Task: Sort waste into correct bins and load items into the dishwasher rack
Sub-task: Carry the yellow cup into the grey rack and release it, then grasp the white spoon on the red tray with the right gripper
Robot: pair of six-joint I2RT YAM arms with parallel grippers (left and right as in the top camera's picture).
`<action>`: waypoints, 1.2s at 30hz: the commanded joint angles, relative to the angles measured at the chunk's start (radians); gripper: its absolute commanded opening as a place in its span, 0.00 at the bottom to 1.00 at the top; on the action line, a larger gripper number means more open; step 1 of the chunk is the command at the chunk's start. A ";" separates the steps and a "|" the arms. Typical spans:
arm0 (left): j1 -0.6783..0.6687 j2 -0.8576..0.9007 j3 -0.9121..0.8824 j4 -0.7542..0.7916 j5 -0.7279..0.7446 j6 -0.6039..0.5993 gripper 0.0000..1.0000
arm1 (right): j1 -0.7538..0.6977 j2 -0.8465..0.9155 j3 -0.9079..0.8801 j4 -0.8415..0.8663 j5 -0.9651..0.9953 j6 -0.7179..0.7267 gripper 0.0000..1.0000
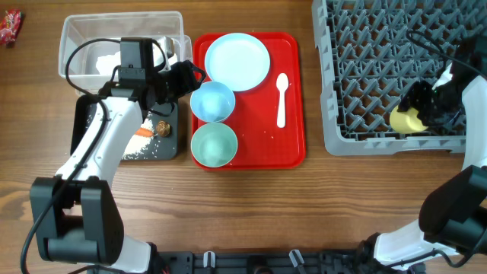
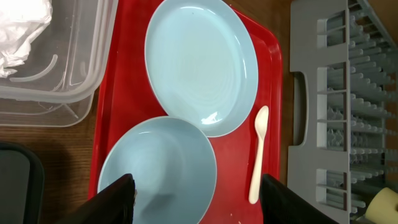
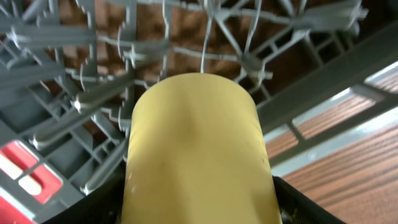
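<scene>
My left gripper (image 1: 194, 76) (image 2: 199, 202) is open, its fingers spread over the empty light-blue bowl (image 1: 211, 100) (image 2: 158, 165) on the red serving tray (image 1: 293, 144). The light-blue plate (image 1: 237, 61) (image 2: 202, 65), pale green bowl (image 1: 214, 144) and white spoon (image 1: 281, 99) (image 2: 258, 155) also lie on that tray. My right gripper (image 1: 421, 106) (image 3: 199, 208) is shut on the yellow cup (image 1: 407, 119) (image 3: 196, 149), holding it over the front edge of the grey dishwasher rack (image 1: 365, 68) (image 3: 74, 106). White napkins (image 1: 106, 59) (image 2: 22, 28) lie in the clear tub (image 1: 76, 30).
The black tray (image 1: 173, 148) left of the red tray holds rice grains (image 1: 141, 154), a carrot piece (image 1: 143, 134) and a brown lump (image 1: 162, 128). A red snack wrapper (image 1: 9, 29) lies at the far left table edge. My left arm crosses over the black tray.
</scene>
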 commanded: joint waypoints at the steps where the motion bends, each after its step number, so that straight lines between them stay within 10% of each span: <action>1: 0.002 0.010 0.012 0.000 -0.016 0.024 0.64 | 0.006 0.030 0.012 0.008 0.024 0.015 0.50; 5: 0.002 0.010 0.012 0.000 -0.016 0.024 0.64 | 0.006 0.043 0.010 0.003 0.024 0.015 0.52; 10: 0.002 0.010 0.012 0.000 -0.016 0.023 0.64 | 0.006 0.043 0.010 0.010 0.024 0.015 0.86; 27: 0.002 0.010 0.012 -0.004 -0.016 0.023 0.68 | 0.015 0.011 0.226 -0.082 -0.080 -0.040 1.00; 36: 0.002 -0.012 0.013 -0.041 0.092 0.133 0.80 | 0.311 -0.043 0.292 -0.016 -0.214 -0.069 1.00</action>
